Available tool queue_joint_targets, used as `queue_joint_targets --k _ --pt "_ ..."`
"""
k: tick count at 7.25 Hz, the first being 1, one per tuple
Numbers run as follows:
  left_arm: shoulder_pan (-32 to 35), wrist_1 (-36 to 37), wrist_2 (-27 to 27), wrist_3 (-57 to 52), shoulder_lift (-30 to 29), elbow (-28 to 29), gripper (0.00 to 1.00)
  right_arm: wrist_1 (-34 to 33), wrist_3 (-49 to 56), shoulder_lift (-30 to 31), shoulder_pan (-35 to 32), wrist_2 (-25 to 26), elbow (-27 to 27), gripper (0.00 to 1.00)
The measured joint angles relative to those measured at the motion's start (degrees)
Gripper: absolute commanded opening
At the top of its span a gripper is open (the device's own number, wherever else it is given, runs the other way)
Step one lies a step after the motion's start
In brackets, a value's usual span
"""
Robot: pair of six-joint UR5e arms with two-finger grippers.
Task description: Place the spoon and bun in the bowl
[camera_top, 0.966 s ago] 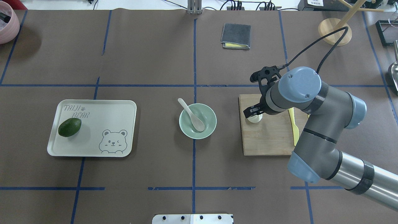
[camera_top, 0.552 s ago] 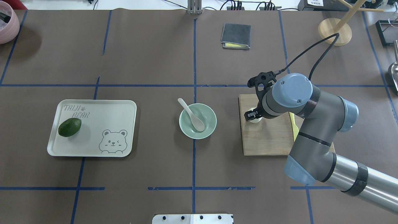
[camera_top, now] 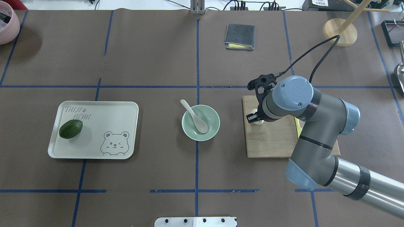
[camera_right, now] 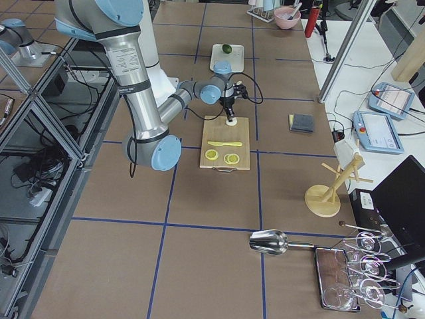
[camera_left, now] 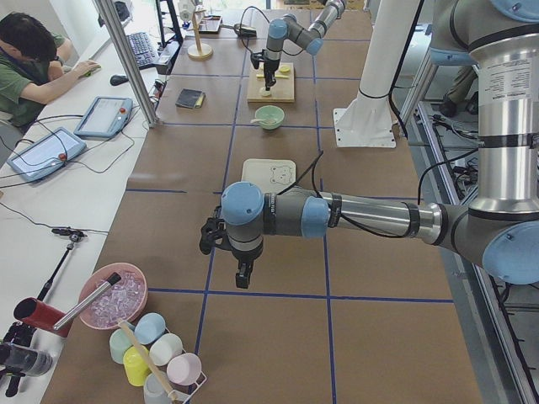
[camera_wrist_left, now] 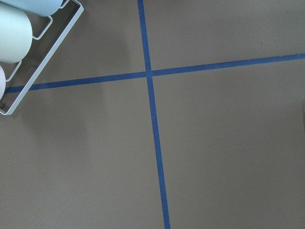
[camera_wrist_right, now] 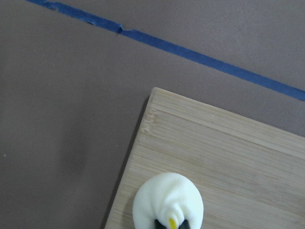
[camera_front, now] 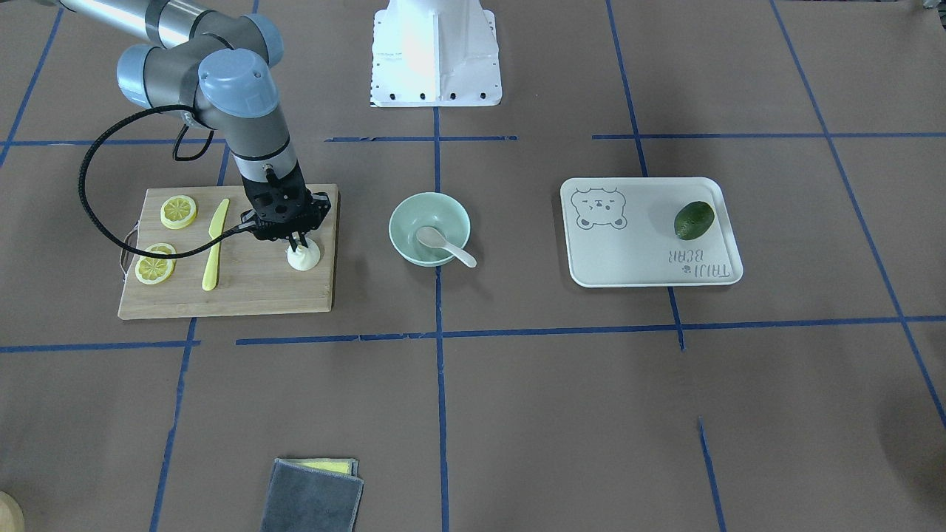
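The white bun [camera_front: 304, 258] sits on the wooden cutting board [camera_front: 244, 295] near its corner closest to the bowl. My right gripper [camera_front: 299, 241] points straight down on it. In the right wrist view the black fingertips [camera_wrist_right: 161, 224] pinch the yellowish tip of the bun [camera_wrist_right: 167, 198]. The cream spoon [camera_top: 195, 116] lies with its scoop inside the mint-green bowl [camera_top: 215, 121], its handle over the far-left rim. My left gripper [camera_left: 242, 278] hangs over bare table far from these, seen only from the side; I cannot tell whether it is open or shut.
A yellow knife [camera_front: 213, 247] and lemon slices [camera_front: 179, 211] lie on the board. A pale tray [camera_top: 104, 110] holds a green fruit [camera_top: 70, 128]. A grey cloth [camera_top: 239, 36] and wooden stand [camera_top: 339, 31] are at the back. A cup rack [camera_wrist_left: 28, 62] is near the left gripper.
My right gripper has shifted a little left and lower over the bun, and its fingers have drawn together on it. The spoon and bowl have not moved.
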State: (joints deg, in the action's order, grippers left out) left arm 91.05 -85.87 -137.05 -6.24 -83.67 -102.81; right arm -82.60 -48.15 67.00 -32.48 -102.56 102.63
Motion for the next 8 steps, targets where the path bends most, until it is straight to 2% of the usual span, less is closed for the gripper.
queue_joint_targets --k 2,4,5,6,8 --pt "0.0 0.0 0.0 0.0 -0.1 0.0 1.0 -0.8 -5.0 -5.0 0.6 0.0 0.1 0.0" --pt "0.0 0.0 0.0 0.0 -0.2 0.0 1.0 -5.8 -10.5 -13.3 2.4 0.3 -0.8 0.0" --pt "0.0 0.0 0.0 0.0 -0.1 0.0 1.0 -8.2 -12.3 -17.0 3.7 1.6 -2.4 0.24" --pt "0.0 0.0 0.0 0.0 0.0 0.0 1.0 -9.1 -13.1 -18.7 5.3 3.7 -4.2 0.99" --pt "0.0 0.0 -0.1 0.0 0.0 0.0 1.0 -9.4 -13.5 -19.4 7.4 6.8 -6.0 1.0"
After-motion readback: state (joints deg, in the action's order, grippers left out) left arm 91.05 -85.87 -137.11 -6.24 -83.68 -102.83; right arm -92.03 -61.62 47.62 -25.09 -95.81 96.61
